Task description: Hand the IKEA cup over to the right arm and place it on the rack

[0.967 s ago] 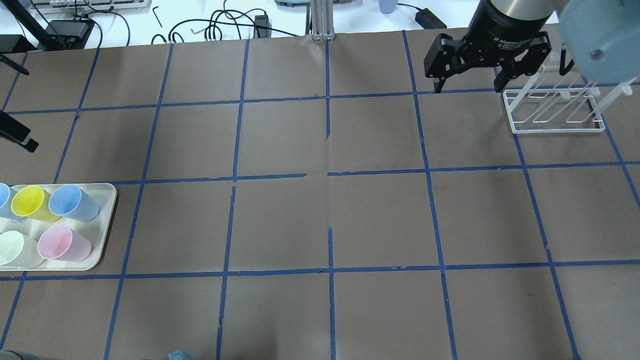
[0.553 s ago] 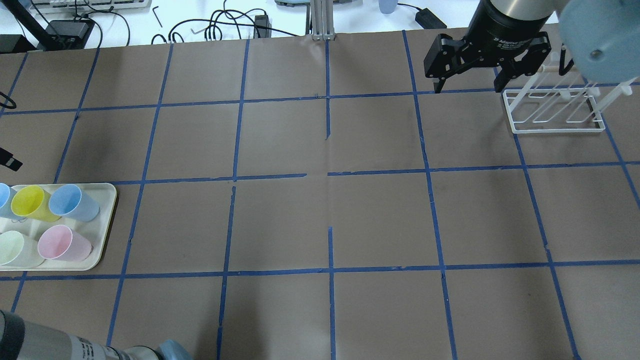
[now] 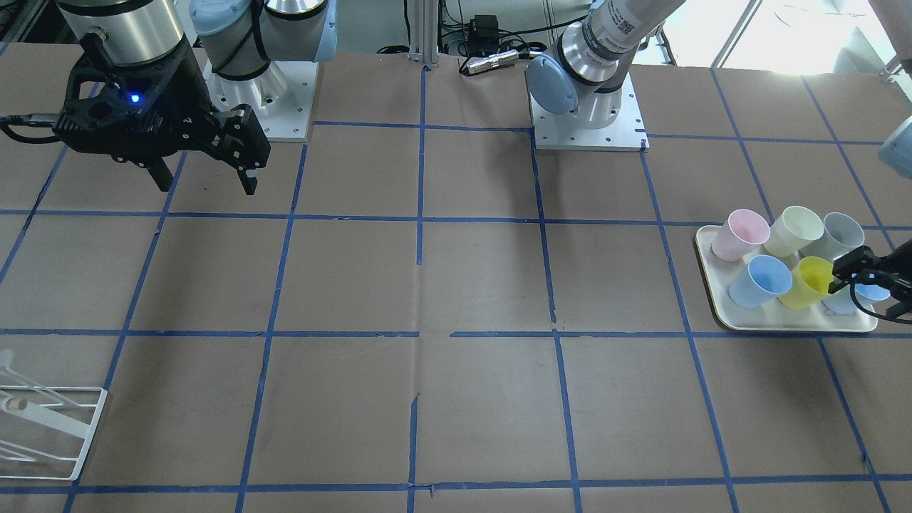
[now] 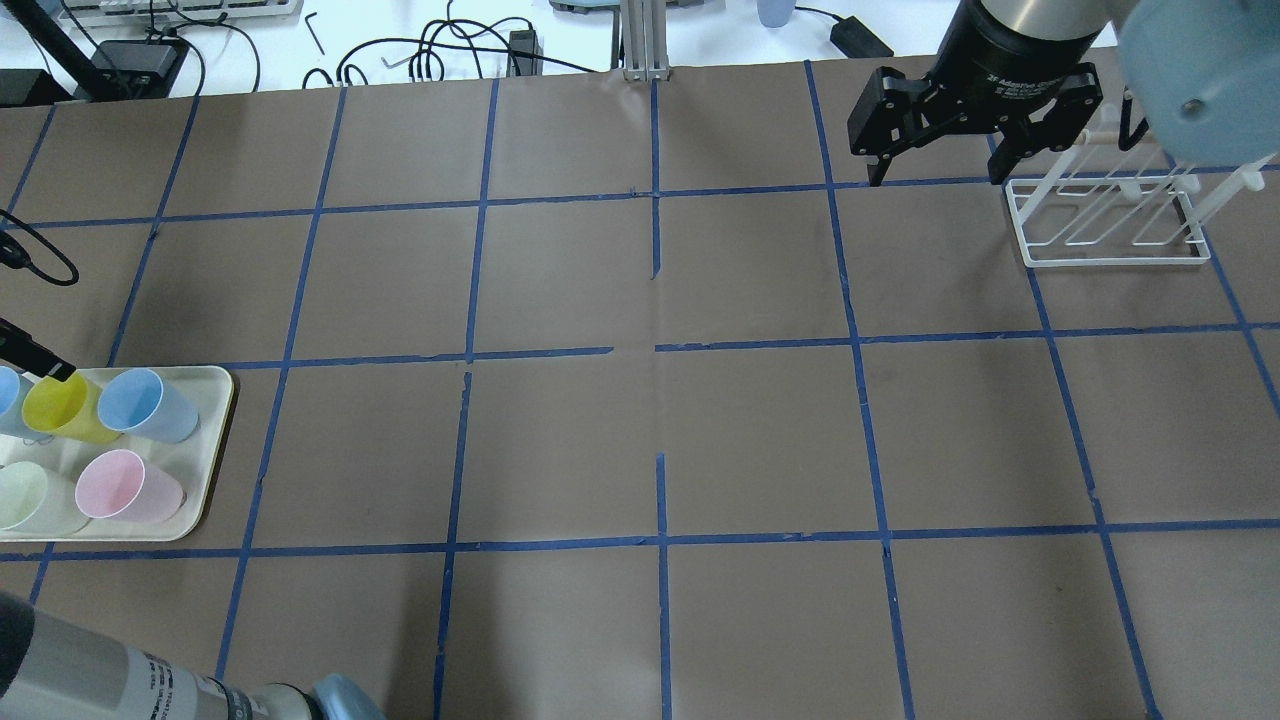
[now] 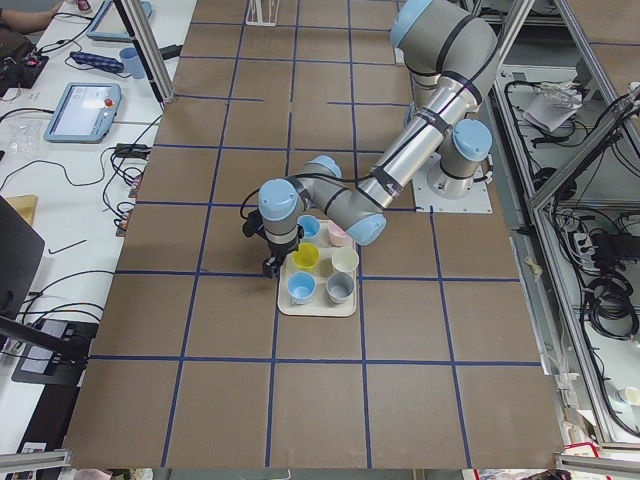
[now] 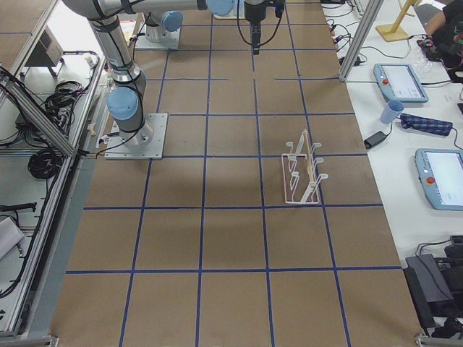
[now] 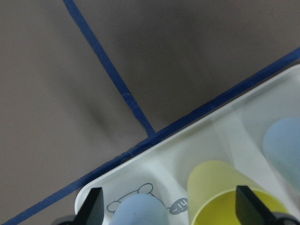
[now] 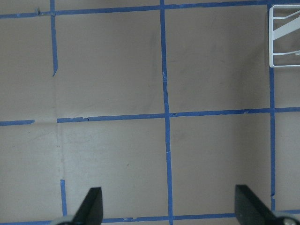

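The bright yellow IKEA cup [image 4: 60,408] stands upright in the cream tray [image 4: 215,440] at the table's left end; it also shows in the front view [image 3: 809,281]. My left gripper [image 7: 171,211] is open and empty, low over the tray's far edge. In its wrist view the yellow cup [image 7: 220,187] sits by one fingertip and a light blue cup [image 7: 140,208] lies between the fingers. My right gripper [image 4: 937,175] is open and empty, hanging above the table just left of the white wire rack [image 4: 1110,225]. The rack holds nothing.
The tray also holds a light blue cup [image 4: 150,405], a pink cup [image 4: 125,485], a pale cream cup [image 4: 25,497] and a grey cup [image 3: 841,235], packed close around the yellow one. Brown paper with a blue tape grid [image 4: 660,350] covers the table.
My left gripper has moved from beyond the tray toward it and now sits at the yellow cup. The left arm's elbow has come into view at the bottom left. The right arm has not moved.
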Motion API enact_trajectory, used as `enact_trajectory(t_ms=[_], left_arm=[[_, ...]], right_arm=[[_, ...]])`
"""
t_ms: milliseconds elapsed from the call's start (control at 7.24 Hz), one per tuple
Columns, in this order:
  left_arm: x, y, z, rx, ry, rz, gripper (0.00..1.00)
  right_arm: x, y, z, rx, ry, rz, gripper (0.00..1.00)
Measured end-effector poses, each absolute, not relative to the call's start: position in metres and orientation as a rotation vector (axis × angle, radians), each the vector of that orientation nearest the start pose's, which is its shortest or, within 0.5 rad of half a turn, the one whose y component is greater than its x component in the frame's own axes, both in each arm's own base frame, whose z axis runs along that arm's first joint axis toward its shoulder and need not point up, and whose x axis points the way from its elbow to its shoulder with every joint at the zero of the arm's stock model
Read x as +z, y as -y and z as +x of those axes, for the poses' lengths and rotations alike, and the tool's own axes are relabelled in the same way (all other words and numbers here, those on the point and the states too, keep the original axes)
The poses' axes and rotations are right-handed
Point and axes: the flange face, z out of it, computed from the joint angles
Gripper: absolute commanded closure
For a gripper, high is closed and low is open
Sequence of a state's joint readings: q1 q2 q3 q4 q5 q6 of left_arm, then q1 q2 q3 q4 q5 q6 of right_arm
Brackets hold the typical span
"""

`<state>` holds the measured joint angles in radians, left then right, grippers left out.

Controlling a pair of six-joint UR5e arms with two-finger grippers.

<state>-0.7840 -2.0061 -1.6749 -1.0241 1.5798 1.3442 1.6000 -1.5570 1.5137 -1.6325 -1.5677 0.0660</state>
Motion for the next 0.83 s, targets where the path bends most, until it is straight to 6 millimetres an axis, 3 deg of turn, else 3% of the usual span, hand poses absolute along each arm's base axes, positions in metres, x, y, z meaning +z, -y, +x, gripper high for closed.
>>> enact_trajectory(t_ms=[414, 829], left_arm=[[0.237, 0.514, 0.356, 0.023, -3.033, 0.853, 0.00], [0.234, 0.509, 0.347, 0.031, -3.053, 0.839, 0.17]], right_arm=[[0.516, 0.503, 0.148, -0.163, -3.129, 0.057, 0.00], [0.516, 0.503, 0.148, -0.163, -3.130, 0.055, 0.00]])
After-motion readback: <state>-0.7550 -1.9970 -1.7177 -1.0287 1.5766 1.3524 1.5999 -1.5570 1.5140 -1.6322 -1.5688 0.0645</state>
